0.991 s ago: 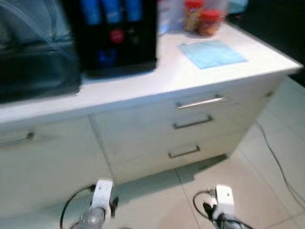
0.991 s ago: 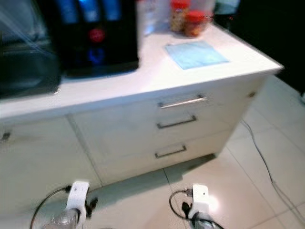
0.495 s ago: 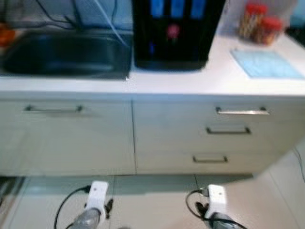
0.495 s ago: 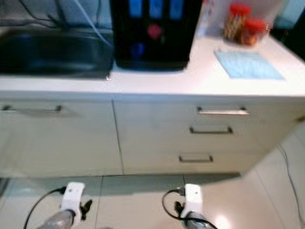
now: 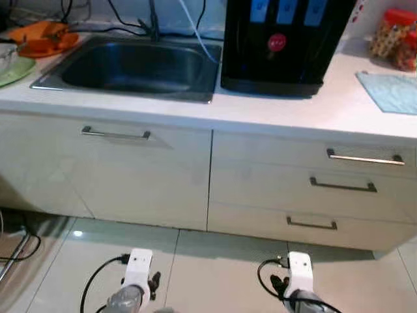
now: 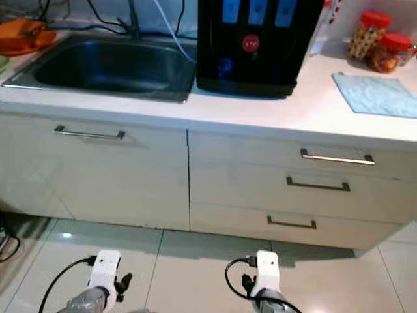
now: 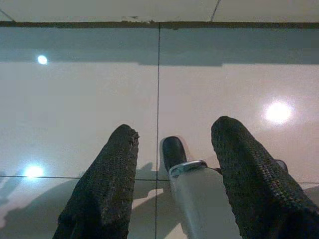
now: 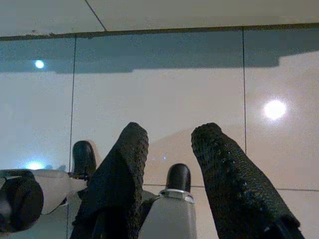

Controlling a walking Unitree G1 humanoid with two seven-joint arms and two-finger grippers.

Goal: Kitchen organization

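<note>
Both arms just hang well above the tile floor in front of the cabinets, left gripper (image 7: pixel 172 164) and right gripper (image 8: pixel 167 159) spread apart and empty. Best guess at the target is the counter (image 5: pixel 326 107) stuff, all up and ahead. From the black dispenser (image 5: pixel 283 42), the sink (image 5: pixel 137 65) and orange dish (image 5: pixel 45 36) lie on the left arm's side, the red-lidded jars (image 6: pixel 378 45) and blue cloth (image 6: pixel 378 94) on the right arm's.

- Both eye views look forward and down from the head at the sink (image 5: pixel 133 65), sharing the counter and drawers.
- Each wrist view looks steeply down, well above the tiled floor (image 7: pixel 99 99) before the cabinets.
</note>
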